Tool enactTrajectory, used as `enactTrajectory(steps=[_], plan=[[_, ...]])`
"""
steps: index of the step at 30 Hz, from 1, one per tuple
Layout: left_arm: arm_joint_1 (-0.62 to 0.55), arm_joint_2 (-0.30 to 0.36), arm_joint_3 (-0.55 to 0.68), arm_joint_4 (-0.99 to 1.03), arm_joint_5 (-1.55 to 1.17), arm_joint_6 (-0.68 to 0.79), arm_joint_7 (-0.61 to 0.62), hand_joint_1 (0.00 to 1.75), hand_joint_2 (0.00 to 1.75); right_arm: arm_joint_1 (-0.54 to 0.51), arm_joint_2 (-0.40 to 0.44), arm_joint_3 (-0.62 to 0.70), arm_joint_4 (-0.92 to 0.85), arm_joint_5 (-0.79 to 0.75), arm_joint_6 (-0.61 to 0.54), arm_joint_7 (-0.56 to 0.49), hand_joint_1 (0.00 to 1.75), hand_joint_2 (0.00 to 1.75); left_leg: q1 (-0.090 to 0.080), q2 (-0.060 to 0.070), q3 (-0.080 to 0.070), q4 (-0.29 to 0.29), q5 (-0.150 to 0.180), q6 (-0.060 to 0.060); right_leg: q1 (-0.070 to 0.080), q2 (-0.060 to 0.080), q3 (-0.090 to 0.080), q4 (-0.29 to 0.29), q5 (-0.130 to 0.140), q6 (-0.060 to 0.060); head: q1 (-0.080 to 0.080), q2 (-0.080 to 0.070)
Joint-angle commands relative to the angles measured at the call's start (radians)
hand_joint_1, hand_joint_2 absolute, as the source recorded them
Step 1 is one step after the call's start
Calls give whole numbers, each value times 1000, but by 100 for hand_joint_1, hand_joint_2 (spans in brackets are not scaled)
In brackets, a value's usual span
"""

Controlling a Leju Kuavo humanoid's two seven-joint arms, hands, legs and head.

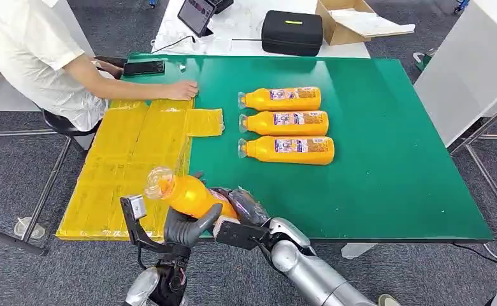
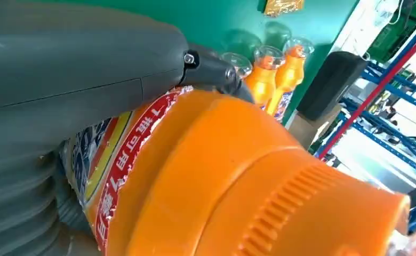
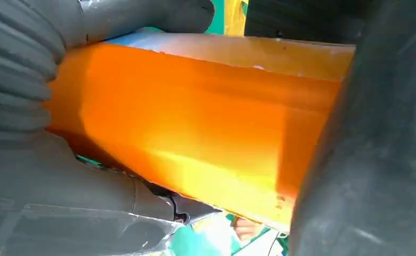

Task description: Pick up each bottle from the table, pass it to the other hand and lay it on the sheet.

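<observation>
You see a green table (image 1: 386, 166) on grey carpet, with a yellow sheet (image 1: 131, 153) covering its left part. Three bottles (image 1: 287, 123) lie in a row mid-table. At the near edge, both the left hand (image 1: 185, 229) and the right hand (image 1: 243, 213) grip a fourth bottle (image 1: 188, 194). A person's hand (image 1: 181, 90) rests on the sheet's far edge; a white table (image 1: 246, 32) stands behind.

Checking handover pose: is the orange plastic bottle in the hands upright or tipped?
Tipped. The orange plastic bottle slants, clear cap end up-left over the yellow sheet, gripped by left hand and right hand.
</observation>
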State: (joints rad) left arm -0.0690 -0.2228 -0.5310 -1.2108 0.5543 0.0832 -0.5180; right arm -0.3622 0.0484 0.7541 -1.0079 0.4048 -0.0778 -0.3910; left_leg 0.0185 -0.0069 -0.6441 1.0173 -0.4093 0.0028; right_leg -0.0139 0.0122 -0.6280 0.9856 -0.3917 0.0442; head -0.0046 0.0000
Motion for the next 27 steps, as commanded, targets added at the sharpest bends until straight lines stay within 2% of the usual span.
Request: enactTrajectory(steps=[1,8,10,13,14,15,16,18,19,20,21,22,24,25,26,27], plan=[[-49,15,37,14,19,-27,7,175,175,11,-3,30,19,-14,-36,-22,0,175,0,-1,4,-1,-1,1,1,-2,4,-1,-1,-1,0,0],[-32,6,103,-84,34,45,-2,175,175,84,34,-17,-8,-36,-111,-62,0,175,0,0,6,0,-3,1,1,-2,7,0,-3,-2,0,0],[-34,4,110,-102,53,47,10,175,175,88,40,-18,-4,-42,-115,-66,0,175,0,0,3,0,-1,1,1,-1,3,0,-1,-2,1,0],[-31,5,124,-128,50,78,-5,175,175,107,44,-44,-12,-8,-204,-78,0,175,0,0,5,0,-2,1,0,-2,5,1,-2,-2,0,0],[-25,3,133,-141,52,95,-11,175,175,117,47,-55,-14,22,-267,-84,0,0,0,-1,3,0,-1,1,1,-2,4,0,-2,-1,0,0],[-18,3,145,-159,56,118,-14,175,175,131,50,-69,-17,52,-335,-95,0,0,0,0,5,0,-2,1,1,-2,5,0,-2,-2,0,0],[-9,2,161,-183,62,148,-18,175,175,149,54,-87,-17,113,-451,-103,0,0,0,0,3,0,-1,1,0,-1,3,0,-1,-1,0,0],[5,1,186,-215,45,217,-38,175,175,196,64,-134,-36,136,-600,-147,0,0,0,0,2,0,-1,0,1,-1,2,0,-1,-1,0,0],[9,2,195,-223,29,262,-45,175,175,244,92,-232,-78,206,-620,-191,0,0,0,-1,6,0,-3,1,1,-2,7,0,-3,-2,0,0],[8,5,194,-220,6,289,-56,175,175,277,120,-310,-104,240,-620,-235,0,0,0,-1,2,-1,-1,0,0,-2,2,0,-1,-1,0,0],[-3,13,183,-199,-73,361,-85,175,175,320,160,-416,-148,281,-620,-303,0,0,0,-2,5,-1,-2,1,1,-3,5,0,-3,-2,0,0],[-23,19,163,-161,-192,466,-132,175,175,351,169,-453,-204,294,-620,-307,0,0,0,-2,3,-1,-1,0,0,-3,3,0,-2,-1,0,0],[-68,39,132,-43,-474,615,-174,175,175,387,160,-487,-296,272,-620,-307,0,0,-1,-5,2,-1,-1,0,0,-5,3,1,-3,-2,0,0],[-80,-16,272,58,-871,615,-117,175,175,397,155,-500,-345,246,-620,-307,0,0,0,-5,1,-1,0,0,0,-5,2,0,-2,-1,0,0],[-105,-4,297,121,-1039,615,-76,175,175,392,152,-512,-356,217,-620,-307,0,175,0,-6,3,-1,-1,0,0,-6,4,0,-3,-2,0,0],[-123,6,335,164,-1165,615,-52,162,175,382,151,-517,-349,210,-620,-307,0,175,-1,-5,6,-2,-1,1,0,-6,6,0,-3,-2,0,0]])
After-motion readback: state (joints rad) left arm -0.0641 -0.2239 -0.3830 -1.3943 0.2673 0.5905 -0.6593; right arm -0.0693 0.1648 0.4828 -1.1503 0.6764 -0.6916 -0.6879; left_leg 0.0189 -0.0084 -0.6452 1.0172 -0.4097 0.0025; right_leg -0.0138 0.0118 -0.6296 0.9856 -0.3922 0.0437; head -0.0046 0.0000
